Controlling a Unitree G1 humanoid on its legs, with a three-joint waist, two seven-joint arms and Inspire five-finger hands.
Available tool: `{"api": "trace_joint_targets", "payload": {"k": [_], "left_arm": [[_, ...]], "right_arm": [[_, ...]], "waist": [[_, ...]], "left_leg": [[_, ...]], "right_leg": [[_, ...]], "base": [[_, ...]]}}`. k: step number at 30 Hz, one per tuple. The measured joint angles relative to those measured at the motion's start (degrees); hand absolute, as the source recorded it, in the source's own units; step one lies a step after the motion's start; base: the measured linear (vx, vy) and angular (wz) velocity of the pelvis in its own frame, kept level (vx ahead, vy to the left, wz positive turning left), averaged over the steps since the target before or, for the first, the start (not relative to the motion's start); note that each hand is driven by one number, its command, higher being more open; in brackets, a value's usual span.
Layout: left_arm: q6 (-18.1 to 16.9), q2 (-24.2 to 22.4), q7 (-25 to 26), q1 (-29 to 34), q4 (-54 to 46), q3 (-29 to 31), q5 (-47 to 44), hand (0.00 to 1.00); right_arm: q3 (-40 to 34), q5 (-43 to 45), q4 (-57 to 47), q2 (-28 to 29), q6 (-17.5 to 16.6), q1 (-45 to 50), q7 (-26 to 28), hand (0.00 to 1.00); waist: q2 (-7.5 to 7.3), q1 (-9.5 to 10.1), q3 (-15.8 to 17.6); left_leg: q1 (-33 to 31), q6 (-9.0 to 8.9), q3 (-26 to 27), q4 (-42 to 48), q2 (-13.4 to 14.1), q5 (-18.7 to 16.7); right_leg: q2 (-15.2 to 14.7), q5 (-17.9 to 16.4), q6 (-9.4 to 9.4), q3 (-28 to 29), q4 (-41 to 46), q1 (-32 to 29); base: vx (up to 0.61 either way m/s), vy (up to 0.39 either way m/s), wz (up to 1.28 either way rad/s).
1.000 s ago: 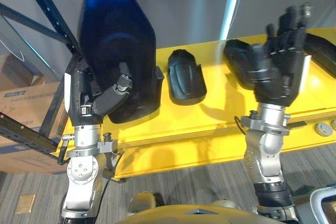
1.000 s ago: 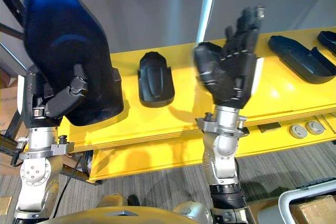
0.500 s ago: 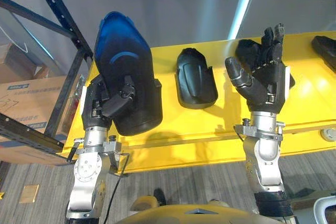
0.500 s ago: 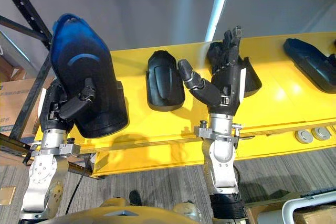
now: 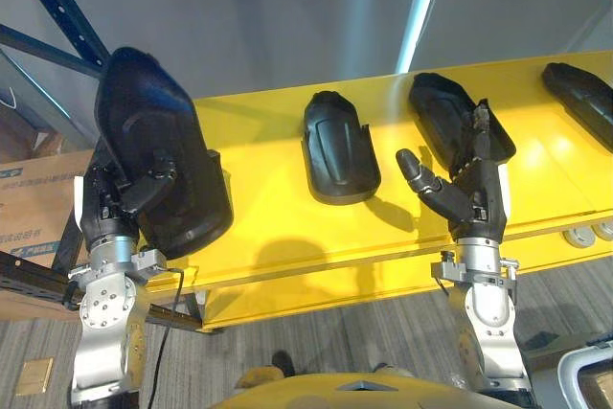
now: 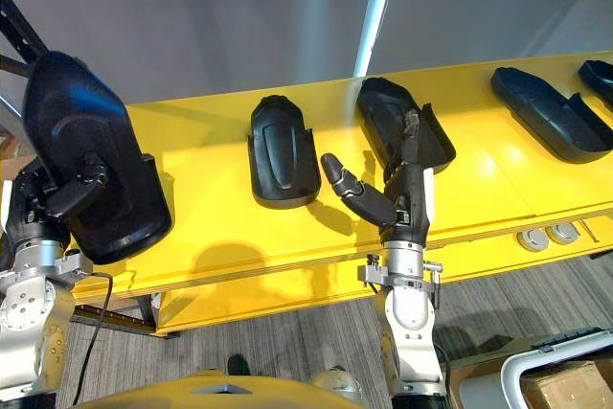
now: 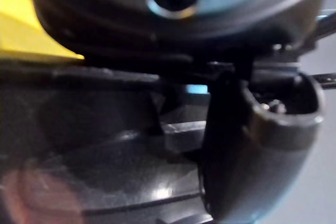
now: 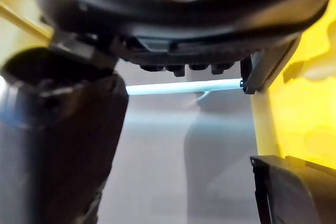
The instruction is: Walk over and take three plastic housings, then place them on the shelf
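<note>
I am lowering 1 housing [image 5: 158, 136] in left robot hand [image 5: 115, 203] to set it down on the shelf | holding right robot hand [image 5: 477, 193] wide and empty beside another housing [image 5: 436, 112]

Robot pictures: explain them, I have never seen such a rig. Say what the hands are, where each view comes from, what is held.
This is a humanoid robot; its two arms end in dark hands. The two wide pictures come from cameras in its head, looking down; the two close ones from cameras on its wrists. The left hand grips a housing, held upright at the left end of the yellow surface. The right hand is open and holds nothing. Others lie on the surface: a middle housing, a second housing just past the right hand, a far housing at the right end.
</note>
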Motion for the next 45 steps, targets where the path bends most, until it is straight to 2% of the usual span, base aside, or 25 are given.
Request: {"api": "trace_joint_targets", "payload": {"k": [6,9,13,18,25,26,30,33,37,45], "left_arm": [[0.23,3.77,-3.86,-5.56,7.54,-0.88,-0.50,0.00],[2.07,5.38,-8.30,-7.86,9.91,-1.74,-2.42,0.00],[6.17,7.40,-13.19,-11.17,16.90,-3.95,-5.07,0.00],[8.26,8.23,-15.07,-14.52,28.15,-5.44,-4.92,0.00],[8.47,10.40,-14.79,-19.61,35.15,-6.94,-4.94,0.00],[8.40,10.40,-14.49,-20.47,36.56,-7.08,-4.93,1.00],[6.97,10.42,-12.73,-21.74,40.29,-7.73,-4.30,1.00],[5.97,10.41,-11.22,-23.33,42.48,-8.48,-0.51,1.00],[5.22,10.41,-7.34,-25.50,45.21,-9.60,2.53,1.00],[4.73,10.41,-5.22,-25.88,45.24,-9.62,4.61,1.00]], "right_arm": [[5.11,0.98,0.05,-3.05,-0.47,-0.35,3.48,1.00],[7.82,0.81,0.11,-4.96,-0.94,-1.58,4.81,1.00],[10.66,-0.15,0.90,-5.64,-2.06,-4.46,5.48,1.00],[12.36,-0.18,1.19,-7.08,-2.05,-5.14,5.25,1.00],[13.24,-0.12,1.24,-7.12,-2.04,-4.98,5.95,1.00],[13.49,-0.11,1.24,-7.13,-2.04,-4.98,6.17,1.00],[14.39,-0.12,1.22,-7.15,-2.04,-5.31,7.00,1.00],[14.96,-0.13,1.20,-7.16,-2.01,-5.89,6.80,1.00],[15.64,-0.14,0.05,-7.13,-1.97,-6.97,6.57,1.00],[16.06,-0.14,-0.92,-6.90,-1.97,-7.28,6.60,1.00]], "waist": [[0.71,-0.46,-0.54],[0.84,-0.81,-0.79],[1.44,-1.30,-2.28],[1.64,-1.55,-2.41],[1.96,-1.85,-2.62],[2.04,-2.02,-2.67],[2.21,-2.84,-2.78],[2.20,-2.98,-2.78],[2.23,-3.13,-2.76],[2.24,-3.27,-2.65]], "left_leg": [[-0.25,-0.58,1.08,-0.33,0.07,-0.52],[-0.25,-0.52,1.21,-0.36,0.07,-0.48],[-0.31,-0.01,1.28,-0.25,0.07,-0.07],[-0.32,-0.01,2.12,-0.05,0.14,-0.04],[-0.25,-0.02,2.46,0.06,0.18,-0.05],[-0.25,-0.02,2.51,0.07,0.18,-0.05],[-0.28,-0.45,2.54,-0.07,0.24,-0.37],[-0.32,-0.46,2.57,-0.13,0.33,-0.39],[-0.35,-0.46,2.66,-0.09,0.48,-0.37],[-0.54,-0.12,2.51,0.09,0.50,-0.12]], "right_leg": [[0.19,1.01,-0.04,0.55,-1.01,-0.32],[0.18,1.13,0.05,0.59,-1.01,-0.35],[0.24,1.13,0.06,0.62,-1.08,-0.47],[0.52,1.65,-0.01,1.63,-1.95,-0.64],[0.53,1.86,-0.03,1.95,-1.96,-0.70],[0.52,1.90,-0.04,1.98,-1.96,-0.70],[0.55,2.01,0.01,1.98,-1.96,-0.70],[0.65,2.05,-0.01,1.97,-1.96,-0.76],[0.87,2.06,-0.02,2.01,-2.00,-0.79],[0.90,2.06,-0.03,1.90,-2.23,-0.82]], "base": [[-0.03,0.020,-0.08],[0.00,0.000,0.00],[0.03,0.004,0.00],[0.03,0.009,-0.08],[0.00,0.002,-0.01],[0.00,0.000,0.00],[0.00,0.000,0.00],[0.00,0.000,0.00],[0.01,0.002,0.00],[0.02,0.006,0.01]]}}
